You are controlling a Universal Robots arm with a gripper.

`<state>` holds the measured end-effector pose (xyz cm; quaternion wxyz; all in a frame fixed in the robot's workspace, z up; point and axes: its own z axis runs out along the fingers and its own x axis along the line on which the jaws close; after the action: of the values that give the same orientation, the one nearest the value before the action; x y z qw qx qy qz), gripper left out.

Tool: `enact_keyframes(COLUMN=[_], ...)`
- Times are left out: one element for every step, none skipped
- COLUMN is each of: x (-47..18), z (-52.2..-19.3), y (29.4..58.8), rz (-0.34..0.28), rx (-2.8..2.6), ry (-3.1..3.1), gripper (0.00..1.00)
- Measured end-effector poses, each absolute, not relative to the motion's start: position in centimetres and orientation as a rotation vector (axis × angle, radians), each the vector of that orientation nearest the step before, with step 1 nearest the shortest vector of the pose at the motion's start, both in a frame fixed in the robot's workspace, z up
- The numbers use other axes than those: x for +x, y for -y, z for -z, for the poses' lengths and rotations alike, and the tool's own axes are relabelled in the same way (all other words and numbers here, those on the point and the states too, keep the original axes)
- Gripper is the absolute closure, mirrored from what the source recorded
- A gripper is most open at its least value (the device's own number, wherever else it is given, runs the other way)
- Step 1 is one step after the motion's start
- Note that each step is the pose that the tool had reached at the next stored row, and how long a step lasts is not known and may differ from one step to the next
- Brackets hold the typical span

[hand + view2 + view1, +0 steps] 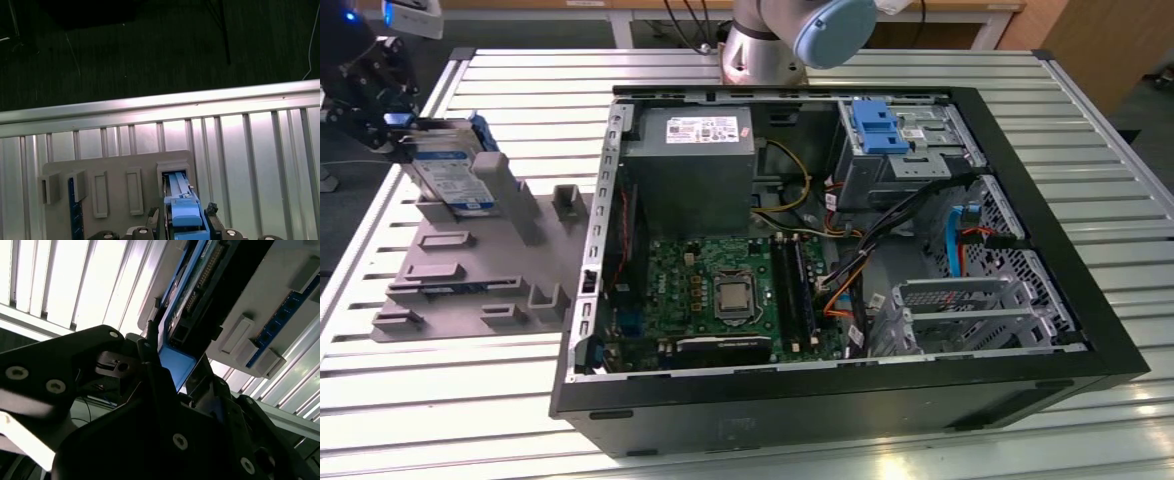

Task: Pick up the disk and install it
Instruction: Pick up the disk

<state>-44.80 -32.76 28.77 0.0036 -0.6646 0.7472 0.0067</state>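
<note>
At the exterior view's far left, the arm's wrist reaches in from the upper corner. The black end effector point(403, 125) points down onto the top edge of the disk point(451, 175). The disk stands on edge, leaning a little, in a slot of the grey fixture plate point(467, 265) on the slatted metal worktop point(440, 400).

In the first wrist view, the black fingers point(212, 210) sit narrow, pressed against either side of the disk's blue rail point(186, 217), so the end effector grips the disk while it is seated in the fixture.

To the right of the fixture lies the open computer case point(854, 385), on its side. Behind it, at the worktop's far edge, the arm's base point(774, 50) rises out of frame. Inside the case, the grey power supply box point(687, 165) sits above the green motherboard point(714, 290). Further right, a blue plastic bracket point(877, 125) rests in the drive bay.
</note>
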Motion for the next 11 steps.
enact_keyframes(x=[-44.79, -44.79, -44.79, -44.79, -44.80, -44.79, -44.79, -44.79, -44.79, -44.79, -44.79], z=[-28.76, -28.74, -28.74, -28.74, -28.74, -28.74, -28.74, -28.74, -28.75, -28.75, -28.75], y=[32.76, 32.76, 32.76, 32.76, 32.76, 32.76, 32.76, 32.76, 32.76, 32.76, 32.76], rz=[-0.021, -0.020, -0.020, -0.020, -0.019, -0.019, -0.019, -0.019, -0.018, -0.018, -0.018], rx=[-2.083, -2.083, -2.083, -2.083, -2.083, -2.084, -2.084, -2.084, -2.084, -2.084, -2.084], ry=[-2.342, -2.342, -2.342, -2.342, -2.342, -2.342, -2.342, -2.343, -2.343, -2.343, -2.343], gripper=[0.46, 0.53, 0.53, 0.53, 0.54, 0.54, 0.54, 0.61, 0.61, 0.61, 0.61])
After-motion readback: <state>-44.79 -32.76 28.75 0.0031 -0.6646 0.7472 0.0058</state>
